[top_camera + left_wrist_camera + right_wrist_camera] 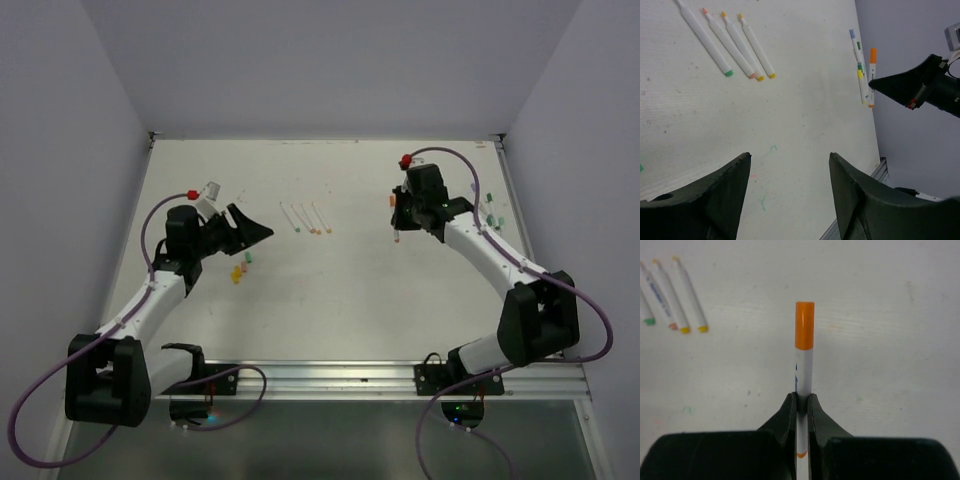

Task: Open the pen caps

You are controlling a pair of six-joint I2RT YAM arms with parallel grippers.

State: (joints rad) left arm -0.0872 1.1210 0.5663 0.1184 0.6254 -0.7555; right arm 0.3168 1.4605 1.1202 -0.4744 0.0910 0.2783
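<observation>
My right gripper is shut on a white pen with an orange cap and holds it above the table; in the top view this gripper is right of centre. My left gripper is open and empty above bare table, left of centre in the top view. Several uncapped pens lie side by side at mid-table, also in the left wrist view. Loose caps in yellow, green and pink lie just below my left gripper.
A few capped pens with purple, green and yellow caps lie near the right wall, also seen in the top view. Grey walls close in the table on three sides. A metal rail runs along the near edge.
</observation>
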